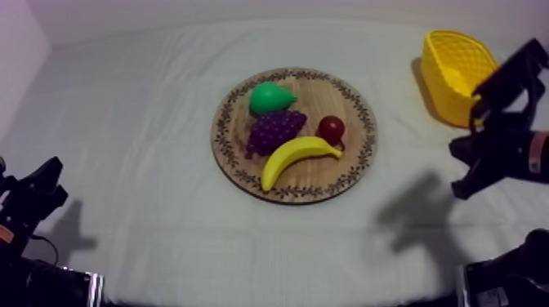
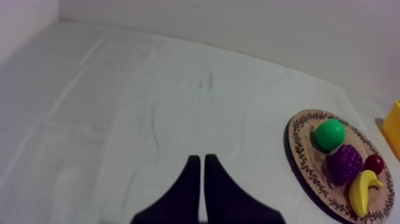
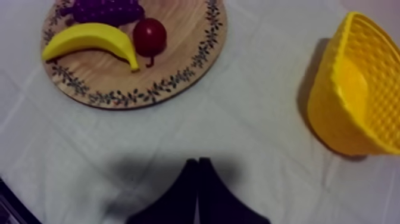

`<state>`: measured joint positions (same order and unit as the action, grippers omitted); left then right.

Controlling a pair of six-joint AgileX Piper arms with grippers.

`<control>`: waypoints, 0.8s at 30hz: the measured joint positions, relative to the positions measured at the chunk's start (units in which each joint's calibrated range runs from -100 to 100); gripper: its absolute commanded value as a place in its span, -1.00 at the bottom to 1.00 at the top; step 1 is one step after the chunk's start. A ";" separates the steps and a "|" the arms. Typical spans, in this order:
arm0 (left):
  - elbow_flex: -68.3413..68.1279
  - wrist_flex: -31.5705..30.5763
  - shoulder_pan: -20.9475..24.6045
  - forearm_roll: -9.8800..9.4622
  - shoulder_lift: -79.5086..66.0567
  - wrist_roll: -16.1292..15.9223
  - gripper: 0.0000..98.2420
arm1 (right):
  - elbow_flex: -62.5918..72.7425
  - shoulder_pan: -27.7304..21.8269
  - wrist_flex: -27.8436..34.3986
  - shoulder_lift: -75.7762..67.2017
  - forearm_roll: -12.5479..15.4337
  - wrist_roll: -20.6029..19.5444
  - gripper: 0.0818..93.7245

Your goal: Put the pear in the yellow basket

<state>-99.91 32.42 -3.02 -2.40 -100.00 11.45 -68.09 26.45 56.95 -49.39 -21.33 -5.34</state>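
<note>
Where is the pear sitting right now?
In the top view the pear lies on the wooden board, in its far left part, just behind the grapes.

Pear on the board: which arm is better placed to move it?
Right, likely: the right pincer hangs between the wooden board and the yellow basket; the left pincer sits low, farther from both.

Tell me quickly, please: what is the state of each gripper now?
Left gripper: shut, holding nothing.
Right gripper: shut, holding nothing.
</note>
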 measured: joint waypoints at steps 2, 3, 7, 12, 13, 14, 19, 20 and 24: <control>0.00 0.00 0.00 0.00 0.00 0.00 -1.00 | 4.64 0.36 2.51 3.97 0.89 1.38 -0.99; 0.00 0.00 0.00 0.00 0.00 0.00 -1.00 | 7.30 0.51 3.60 6.22 1.55 2.32 -0.99; 0.00 0.00 0.00 0.00 0.00 0.00 -1.00 | 17.88 0.94 8.46 15.06 4.28 7.38 -0.98; 0.00 0.00 0.00 0.00 0.00 0.00 -1.00 | 32.13 0.50 15.87 26.29 7.83 16.31 -0.98; 0.00 0.00 0.00 0.00 0.00 0.00 -1.00 | 35.14 0.46 17.27 28.57 8.28 18.30 -0.98; 0.00 0.00 0.00 0.00 0.00 0.00 -1.00 | 37.52 0.42 18.27 30.81 8.72 19.59 -0.98; 0.00 0.00 0.00 0.00 0.00 0.00 -1.00 | 52.10 0.43 23.80 41.14 10.24 26.03 -0.96; 0.00 0.00 0.00 0.00 0.00 0.00 -1.00 | 54.33 0.58 24.66 42.80 10.46 26.88 -0.97; 0.00 0.00 0.00 0.00 0.00 0.00 -1.00 | 64.77 0.96 27.60 50.66 11.40 30.14 -0.98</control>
<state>-99.91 32.42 -3.02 -2.40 -100.00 11.45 -3.31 27.41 84.55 1.27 -9.93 24.80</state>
